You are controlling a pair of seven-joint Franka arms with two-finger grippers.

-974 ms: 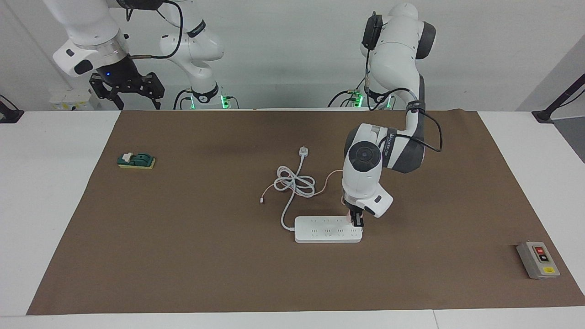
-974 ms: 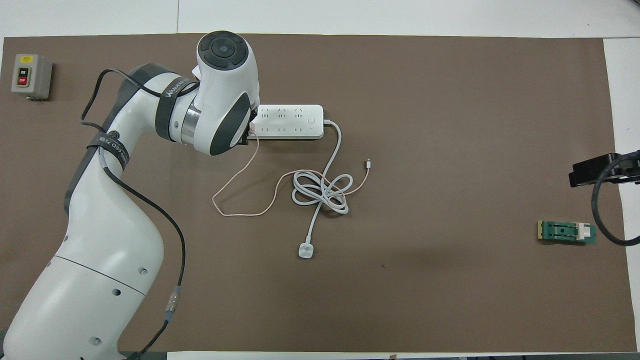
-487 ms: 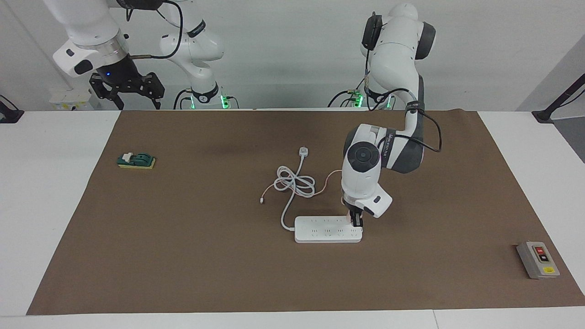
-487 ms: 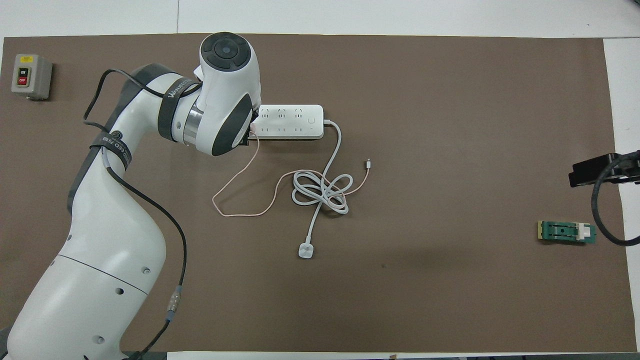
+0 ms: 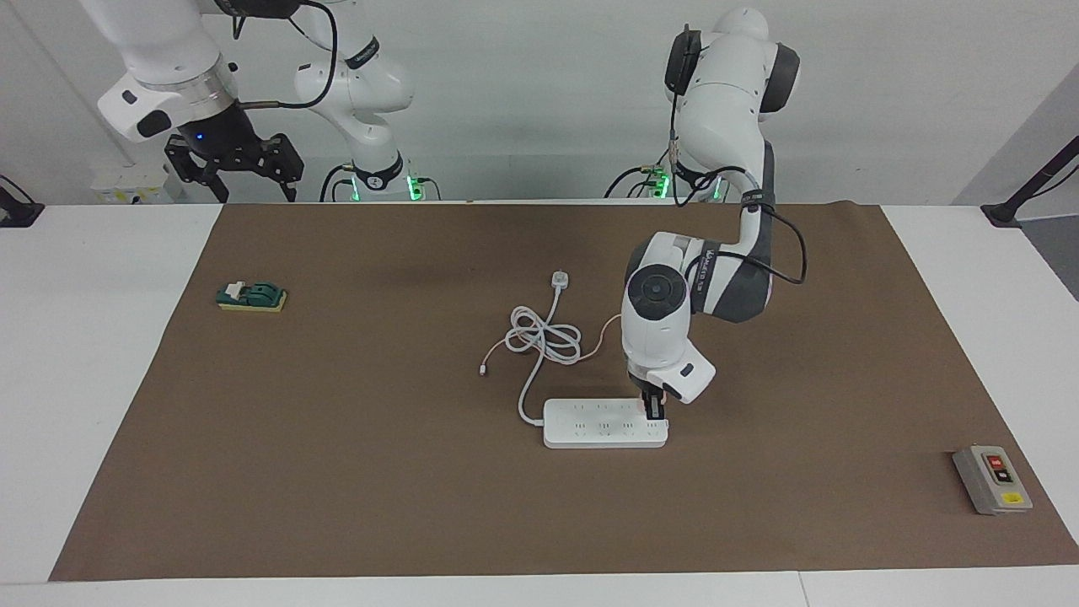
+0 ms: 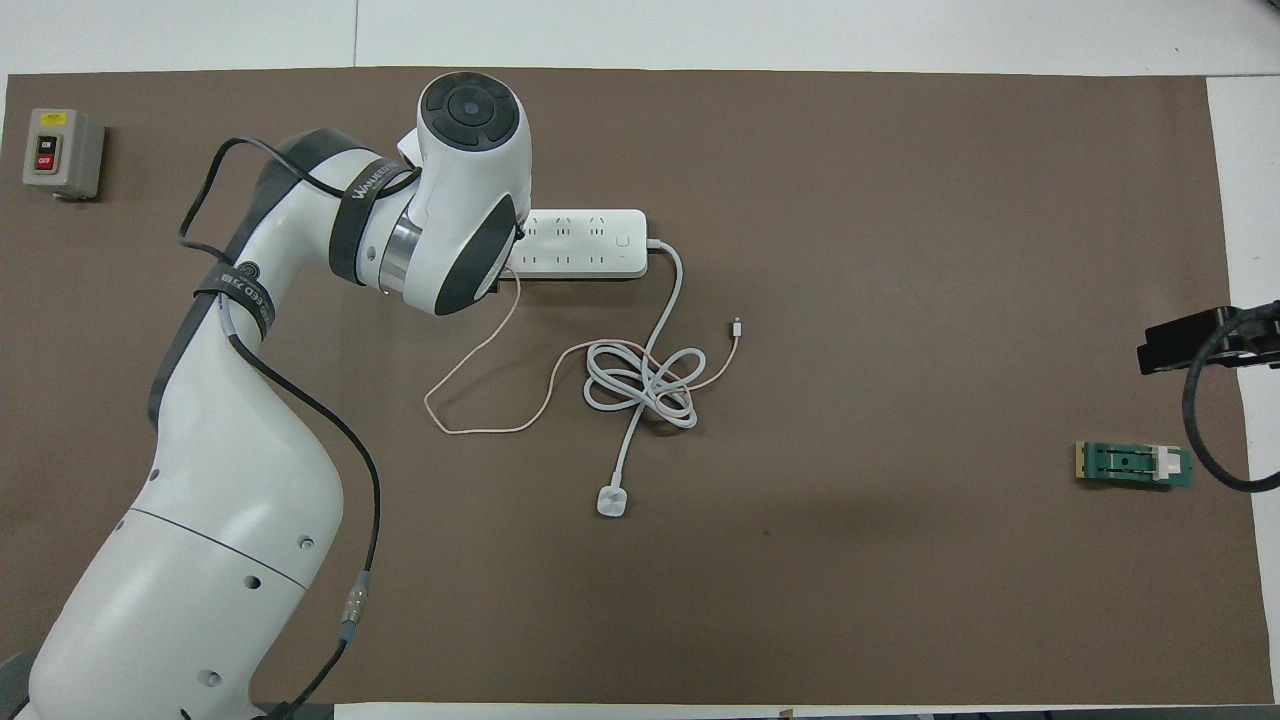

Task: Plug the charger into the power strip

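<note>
The left gripper (image 5: 655, 410), clamped on the pink charger (image 5: 650, 407), pressed it down onto the power strip (image 5: 603, 423) at the socket end toward the left arm's end of the table. The charger's thin cable (image 6: 480, 400) trailed toward the robots. The right gripper (image 5: 234, 169) waited, jaws wide, above the table's edge.

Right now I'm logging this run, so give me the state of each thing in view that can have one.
left gripper: shut on the charger, down at the power strip's end.
charger: held upright on the strip; whether seated cannot be told.
power strip: flat on the mat, its own white plug lying loose.
pink cable: slack, free end unconnected.
right gripper: open, waiting raised off the mat.
</note>
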